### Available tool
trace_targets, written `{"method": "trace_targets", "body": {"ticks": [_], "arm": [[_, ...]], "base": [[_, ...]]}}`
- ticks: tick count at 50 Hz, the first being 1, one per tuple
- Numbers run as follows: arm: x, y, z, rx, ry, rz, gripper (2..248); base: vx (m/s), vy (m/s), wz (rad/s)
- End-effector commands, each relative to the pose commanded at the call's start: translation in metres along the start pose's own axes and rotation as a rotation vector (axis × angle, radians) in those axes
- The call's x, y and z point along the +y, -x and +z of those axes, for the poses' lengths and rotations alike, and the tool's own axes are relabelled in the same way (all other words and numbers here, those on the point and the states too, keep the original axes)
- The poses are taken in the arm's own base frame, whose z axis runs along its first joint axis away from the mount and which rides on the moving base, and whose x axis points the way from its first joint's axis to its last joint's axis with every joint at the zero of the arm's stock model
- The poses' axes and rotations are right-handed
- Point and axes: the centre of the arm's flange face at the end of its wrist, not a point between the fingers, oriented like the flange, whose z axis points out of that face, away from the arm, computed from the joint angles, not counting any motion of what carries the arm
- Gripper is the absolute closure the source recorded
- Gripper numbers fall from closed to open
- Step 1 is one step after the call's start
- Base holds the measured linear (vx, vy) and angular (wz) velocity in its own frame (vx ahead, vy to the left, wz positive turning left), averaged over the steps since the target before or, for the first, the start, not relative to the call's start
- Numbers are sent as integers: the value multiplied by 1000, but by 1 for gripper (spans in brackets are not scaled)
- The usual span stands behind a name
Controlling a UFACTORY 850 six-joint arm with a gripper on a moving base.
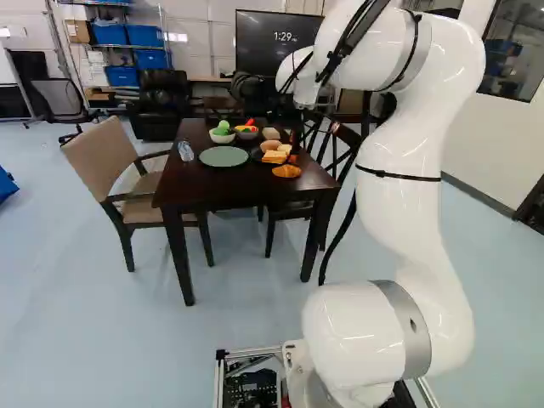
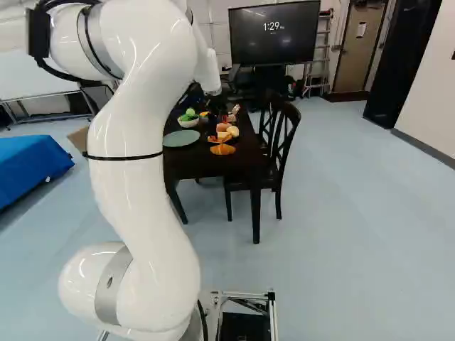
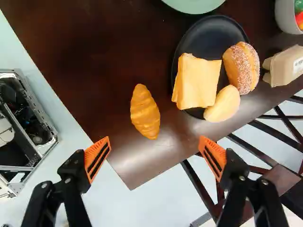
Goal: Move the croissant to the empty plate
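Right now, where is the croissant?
The croissant lies on the dark table, near its front right corner in the left base view; the wrist view shows it beside the black plate, ahead of the open gripper.

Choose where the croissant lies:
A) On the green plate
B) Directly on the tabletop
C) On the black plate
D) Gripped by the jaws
B: the croissant rests on the dark table itself, apart from the black plate.

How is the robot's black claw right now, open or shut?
Open. In the wrist view, the two orange-padded fingers of the gripper stand wide apart, and neither touches the croissant lying on the table.
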Motion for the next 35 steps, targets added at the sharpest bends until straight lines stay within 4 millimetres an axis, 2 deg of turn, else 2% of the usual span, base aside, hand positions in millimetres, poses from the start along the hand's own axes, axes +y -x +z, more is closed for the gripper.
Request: {"method": "trace_targets", "body": {"ticks": [9,35], "arm": [[3,-1,7,-5,-24,0,3],[9,-3,49,-23,-119,-1,3]], "base": [[0,0,0],[0,0,0]]}}
